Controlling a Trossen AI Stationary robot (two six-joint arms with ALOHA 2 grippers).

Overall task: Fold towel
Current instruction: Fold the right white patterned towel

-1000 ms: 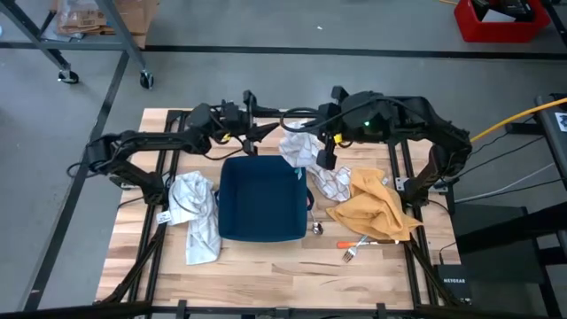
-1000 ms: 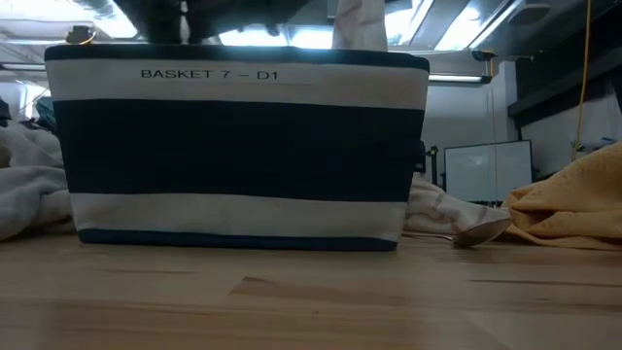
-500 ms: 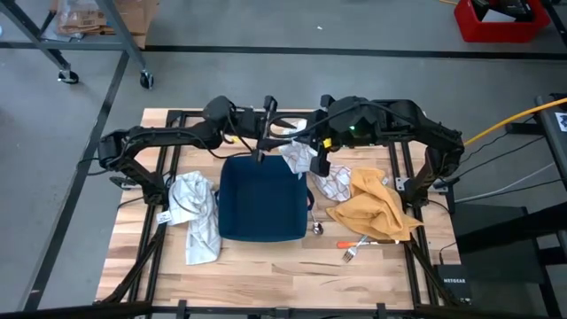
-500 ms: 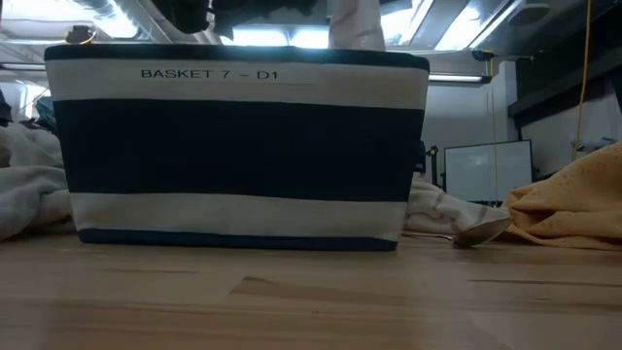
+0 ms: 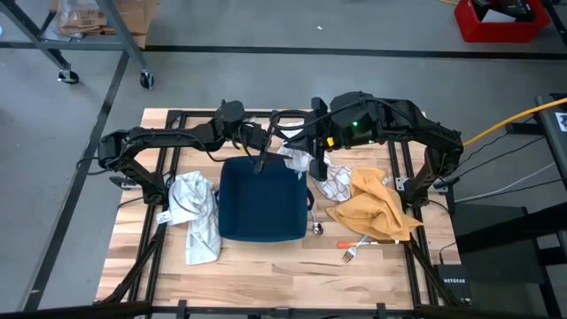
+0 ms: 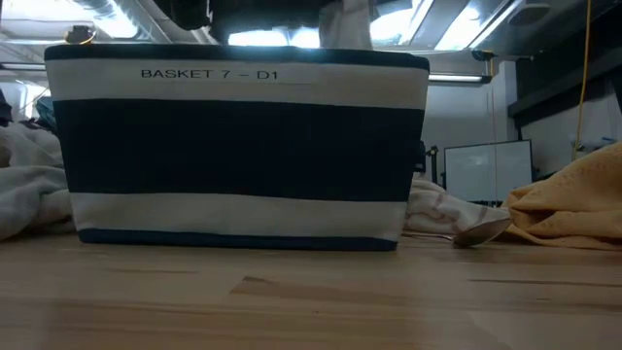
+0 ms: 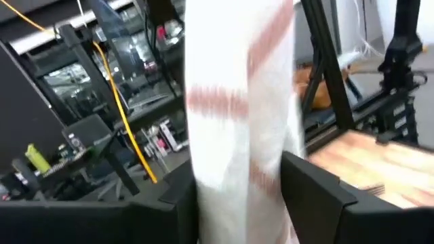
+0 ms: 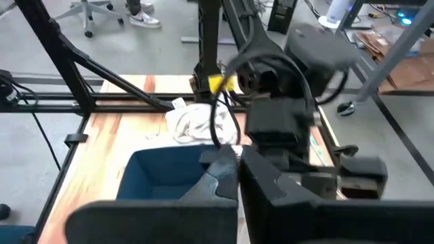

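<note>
Towel (image 7: 237,102), white with red stripes, hangs over basket (image 5: 260,202) far edge between spread left gripper (image 7: 237,193) fingers, contact unclear; closed right gripper (image 8: 237,173) pinches it, grip hidden.

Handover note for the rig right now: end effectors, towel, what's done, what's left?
Left end effector: over the far rim of the blue basket, fingers open either side of the hanging red-striped white towel, not clamped.
Right end effector: shut on the red-striped white towel, holding it up by the basket's far right corner.
Other cloths: white-grey cloth left of the basket, mustard cloth right.
Done: towel lifted.
Left: left grasp, spreading, every fold.
</note>
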